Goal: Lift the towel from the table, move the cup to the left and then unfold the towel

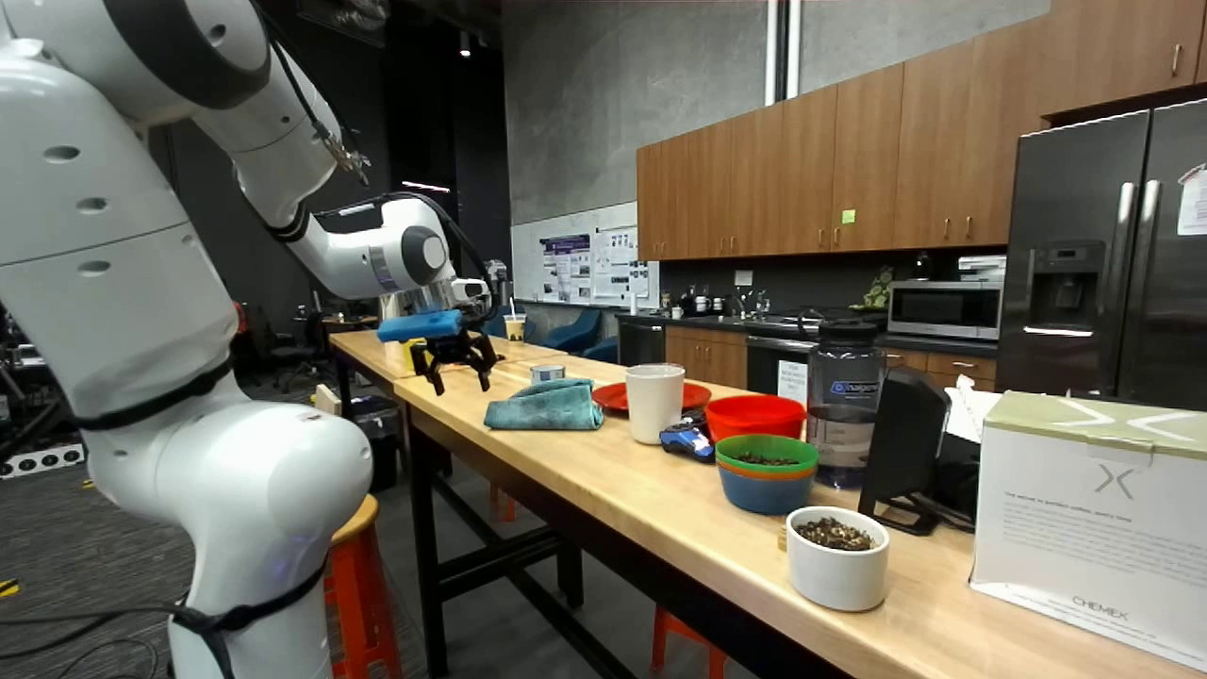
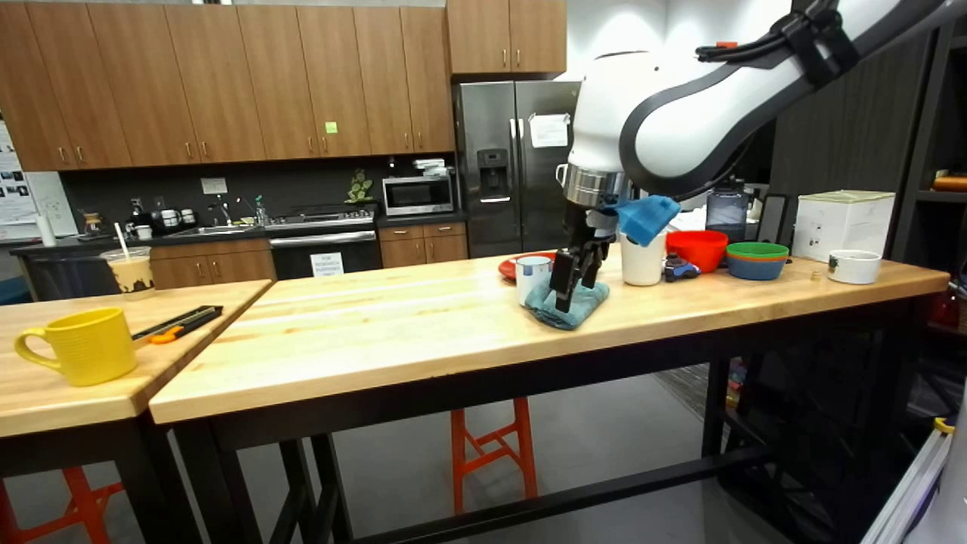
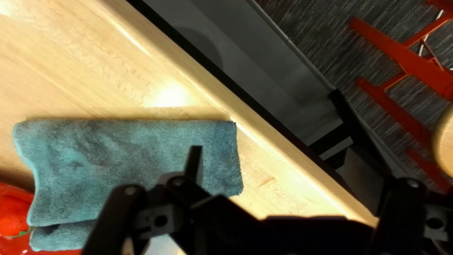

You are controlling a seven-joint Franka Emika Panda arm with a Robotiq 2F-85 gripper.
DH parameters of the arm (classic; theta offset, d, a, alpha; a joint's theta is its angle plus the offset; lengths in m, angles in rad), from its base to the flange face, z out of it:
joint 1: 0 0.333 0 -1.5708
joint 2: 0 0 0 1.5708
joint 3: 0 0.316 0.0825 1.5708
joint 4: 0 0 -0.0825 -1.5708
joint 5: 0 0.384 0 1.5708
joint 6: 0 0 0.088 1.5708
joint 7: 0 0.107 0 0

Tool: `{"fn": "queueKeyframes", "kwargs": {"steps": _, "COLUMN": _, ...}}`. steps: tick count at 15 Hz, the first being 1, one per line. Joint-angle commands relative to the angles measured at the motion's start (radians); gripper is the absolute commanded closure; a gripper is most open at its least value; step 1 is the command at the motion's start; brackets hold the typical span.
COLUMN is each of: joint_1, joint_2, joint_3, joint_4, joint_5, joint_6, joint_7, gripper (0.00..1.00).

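Observation:
The teal towel [image 1: 542, 413] lies folded on the light wooden table [image 1: 603, 471], close to its front edge. In the wrist view, the towel [image 3: 116, 159] stretches out flat, with a second layer at its lower left. My gripper [image 1: 462, 382] hangs above the tabletop with its fingers wide apart and nothing between them. One finger [image 3: 194, 163] overlaps the towel's end from above; the opposite one is beyond the table edge. Two cups stand near the towel: a small patterned one [image 2: 532, 273] and a tall white one [image 2: 642, 264]. Which is the task's cup, I cannot tell.
A red plate [image 1: 613, 396] lies behind the towel. Farther along are a red bowl [image 1: 754, 415], stacked bowls [image 1: 766, 486], a bottle [image 1: 844, 424], a white bowl [image 1: 853, 566] and a box [image 1: 1084, 538]. A yellow mug [image 2: 94, 347] stands on the adjoining table.

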Motion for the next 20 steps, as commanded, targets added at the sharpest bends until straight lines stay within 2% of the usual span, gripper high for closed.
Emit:
{"fn": "queueKeyframes", "kwargs": {"steps": 1, "joint_1": -0.001, "joint_2": 0.017, "joint_3": -0.002, "joint_4": 0.005, "joint_5": -0.038, "joint_6": 0.054, "joint_7": -0.012, "gripper": 0.00}}
{"fn": "queueKeyframes", "kwargs": {"steps": 9, "joint_1": -0.011, "joint_2": 0.087, "joint_3": 0.004, "joint_4": 0.000, "joint_5": -0.130, "joint_6": 0.166, "joint_7": -0.016, "gripper": 0.00}}
{"fn": "queueKeyframes", "kwargs": {"steps": 20, "joint_1": -0.057, "joint_2": 0.104, "joint_3": -0.001, "joint_4": 0.003, "joint_5": -0.305, "joint_6": 0.209, "joint_7": -0.006, "gripper": 0.00}}
